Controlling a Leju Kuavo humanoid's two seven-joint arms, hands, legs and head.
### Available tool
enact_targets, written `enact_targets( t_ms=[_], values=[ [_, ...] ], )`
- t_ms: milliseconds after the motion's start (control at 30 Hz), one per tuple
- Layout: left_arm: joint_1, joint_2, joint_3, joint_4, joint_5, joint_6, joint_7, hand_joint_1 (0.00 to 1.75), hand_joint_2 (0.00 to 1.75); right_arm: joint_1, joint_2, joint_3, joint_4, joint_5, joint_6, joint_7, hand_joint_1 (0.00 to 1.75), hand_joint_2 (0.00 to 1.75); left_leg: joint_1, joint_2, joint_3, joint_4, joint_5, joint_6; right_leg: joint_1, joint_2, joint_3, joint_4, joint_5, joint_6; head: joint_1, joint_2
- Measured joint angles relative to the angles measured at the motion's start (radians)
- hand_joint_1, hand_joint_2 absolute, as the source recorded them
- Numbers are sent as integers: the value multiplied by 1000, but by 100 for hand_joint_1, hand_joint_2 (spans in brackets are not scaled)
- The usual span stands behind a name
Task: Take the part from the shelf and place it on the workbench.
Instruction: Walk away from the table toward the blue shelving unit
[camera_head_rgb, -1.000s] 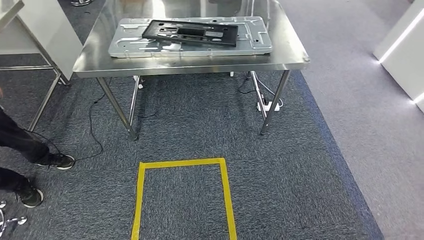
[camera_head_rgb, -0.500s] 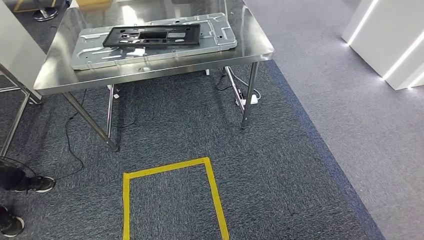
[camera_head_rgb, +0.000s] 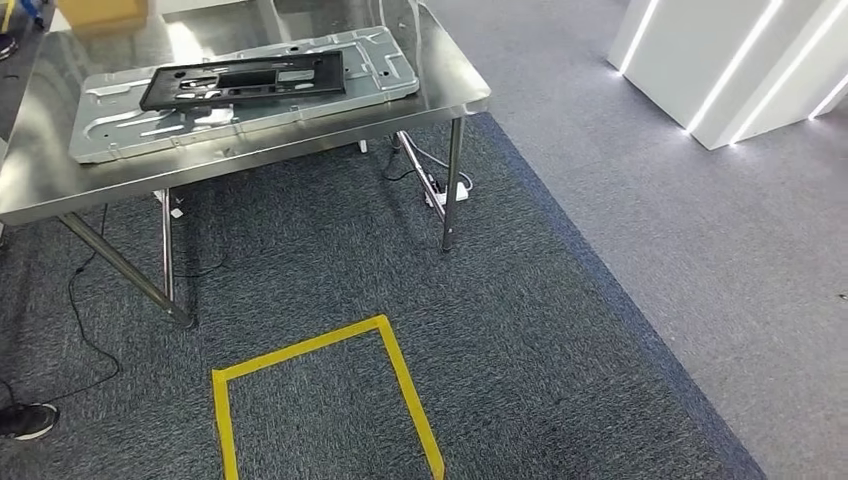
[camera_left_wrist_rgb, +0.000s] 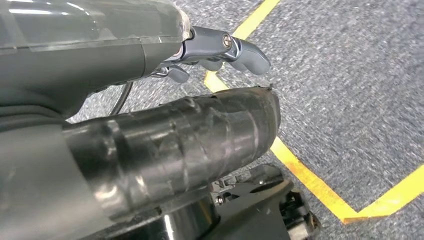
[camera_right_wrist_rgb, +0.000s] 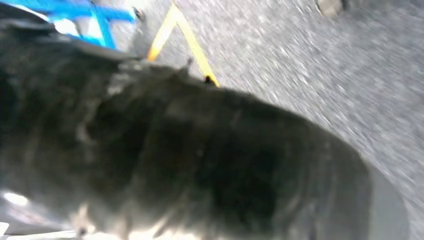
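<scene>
Part handling status: left hand hangs over the carpet, fingers curled in, holding nothing; right hand is blurred — its state cannot be told. Beyond them, yellow floor tape marks a box. Black part lies flat on a metal panel atop the steel workbench.

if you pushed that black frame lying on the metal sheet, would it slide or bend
The black frame looks flat and rigid, so it would probably slide whole, not flex. It lies on a smooth-looking metal sheet, so likely little grip. Its cutouts suggest it is light for its size.
</scene>
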Motion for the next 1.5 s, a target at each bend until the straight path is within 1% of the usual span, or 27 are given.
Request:
enact_targets(
  t_ms=[67, 133, 200, 267, 367, 433, 467, 500, 567, 600, 667, 733, 800, 867, 900, 967, 1000, 1067, 1133, 1167, 1233, 1300, 1333, 1367, 1433, 1467, 1500],
  values=[
    [-1, -1, 0, 0, -4, 1, 0, 0, 0, -3, 7, 4, 13, 3, 11, 5, 0, 0, 0, 16, -1, 13, -11, -12, -2, -41, 68, -128, 48, 1, 0, 0],
    [-1, -2, 0, 0, -6, 2, 1, 0, 0, -7, 14, 8, 22, 6, 20, 1, 0, 0, -3, 31, -2, 23, -22, -27, 3, -62, 98, -187, 58, -10, -2, 0],
    [-3, -2, 1, 0, -10, 3, 1, 0, 0, -9, 16, 12, 28, 8, 29, -10, 0, 0, -4, 44, 4, 25, -27, -36, 7, -45, 95, -188, 58, -26, -5, 0],
    [-7, -2, 0, 0, -14, 3, 0, 0, 0, -11, 17, 16, 33, 10, 39, -26, 0, 0, 2, 22, 0, 48, -49, -46, 5, -29, 94, -192, 63, -38, -5, 0],
    [-5, -3, 0, 0, -18, 3, -2, 0, 0, -17, 17, 22, 35, 17, 45, -55, 0, 0, 6, -36, -70, 205, -139, -54, 7, -3, 90, -194, 68, -51, -5, 0],
    [-2, -3, 0, 0, -18, 3, -2, 0, 0, -18, 17, 25, 36, 22, 51, -73, 0, 0, 6, -44, -118, 302, -165, -52, 11, 20, 89, -193, 69, -54, -5, 0],
    [-1, -3, 0, 0, -19, 2, -2, 0, 0, -19, 17, 27, 37, 23, 55, -81, 0, 0, 6, -46, -120, 302, -148, -49, 12, 32, 90, -193, 69, -54, -5, 0],
    [-1, -3, 0, 0, -21, 2, -2, 0, 0, -19, 17, 28, 38, 24, 60, -91, 0, 0, 6, -50, -104, 262, -114, -45, 13, 45, 92, -192, 69, -54, -5, 0],
    [-1, -3, 0, 0, -25, 2, -2, 0, 0, -21, 17, 30, 41, 27, 68, -109, 0, 0, 7, -85, -51, 131, -42, -37, 14, 67, 93, -190, 70, -52, -5, 0],
    [-1, -3, 0, 0, -28, 2, -2, 0, 0, -24, 17, 32, 42, 28, 72, -117, 0, 0, 7, -105, -32, 81, -22, -35, 13, 78, 90, -189, 71, -48, -5, 0],
    [-2, -3, -1, 0, -33, 2, 0, 0, 0, -26, 17, 37, 45, 29, 80, -129, 0, 0, 4, -126, -20, 43, -17, -32, 10, 97, 82, -189, 77, -36, -4, 0],
    [-4, -3, -2, 0, -36, 3, 2, 0, 0, -26, 17, 39, 49, 29, 83, -136, 0, 0, 4, -108, -18, 33, -9, -23, 7, 107, 76, -191, 81, -24, -4, 0],
    [-4, -4, -5, 0, -37, 3, 3, 0, 0, -27, 18, 40, 52, 29, 87, -141, 0, 0, 8, -86, -14, 18, 2, -9, 10, 77, 59, -156, 55, -17, -3, 0],
    [-2, -4, -7, 0, -37, 3, 3, 0, 0, -30, 17, 41, 54, 29, 95, -142, 0, 0, 6, -60, -14, 12, 6, 0, 12, 33, 9, -46, -9, -14, -2, 0],
    [-1, -5, -7, 0, -36, 3, 3, 0, 0, -31, 17, 41, 56, 29, 100, -142, 0, 0, 4, -45, -15, 12, 6, 1, 11, 23, -20, 17, -38, -11, -2, 0],
    [0, -4, -7, 0, -36, 3, 3, 0, 0, -32, 17, 41, 59, 28, 107, -141, 0, 0, 2, -17, -16, 13, 4, 1, 9, 12, -38, 67, -44, -7, -3, 0],
    [-1, -4, -7, 0, -36, 3, 2, 0, 0, -31, 17, 41, 60, 28, 110, -140, 0, 0, 2, -6, -16, 13, 3, 0, 8, 7, -20, 39, -23, -6, -2, 0],
    [-3, -4, -7, 0, -35, 3, 2, 0, 0, -33, 17, 41, 60, 25, 114, -140, 0, 0, 2, 14, -13, 15, -1, -5, 9, -25, 55, -94, 33, -9, -2, 0],
    [-3, -3, -7, 0, -35, 4, 1, 0, 0, -36, 17, 41, 60, 23, 115, -139, 0, 0, -2, 31, -11, 21, -7, -15, 15, -53, 106, -191, 60, -18, -3, 0],
    [-4, -3, -7, 0, -34, 4, 1, 0, 0, -37, 17, 41, 61, 24, 115, -138, 0, 0, -3, 38, -9, 21, -9, -20, 18, -56, 111, -205, 59, -23, -3, 0],
    [-8, -2, -7, 0, -33, 4, 1, 0, 0, -36, 17, 41, 62, 27, 115, -133, 0, 0, -4, 50, -5, 21, -11, -31, 20, -39, 108, -206, 64, -32, -3, 0],
    [-10, -1, -7, 0, -33, 4, 1, 0, 0, -36, 17, 42, 64, 32, 115, -123, 0, 0, 0, 26, -11, 45, -34, -43, 16, -22, 109, -212, 70, -43, -4, 0],
    [-10, -1, -7, 0, -33, 4, 1, 0, 0, -38, 17, 42, 65, 34, 115, -118, 0, 0, 2, 4, -28, 84, -61, -48, 13, -14, 109, -215, 73, -48, -5, 0],
    [-8, -1, -7, 0, -33, 4, 1, 0, 0, -39, 17, 43, 66, 37, 115, -113, 0, 0, 4, -20, -54, 144, -95, -52, 13, -5, 107, -215, 74, -52, -5, 0],
    [-4, -1, -7, 0, -33, 4, 2, 0, 0, -41, 17, 45, 67, 43, 115, -107, 0, 0, 6, -40, -114, 272, -147, -54, 15, 16, 104, -214, 76, -56, -5, 0],
    [-2, -1, -7, 0, -34, 4, 2, 0, 0, -40, 17, 45, 68, 45, 116, -104, 0, 0, 6, -43, -129, 302, -148, -54, 15, 28, 104, -212, 76, -57, -5, 0],
    [-1, -1, -7, 0, -34, 4, 2, 0, 0, -40, 17, 45, 68, 46, 116, -102, 0, 0, 6, -46, -127, 294, -129, -52, 16, 41, 103, -210, 76, -57, -5, 0]
  ],
)
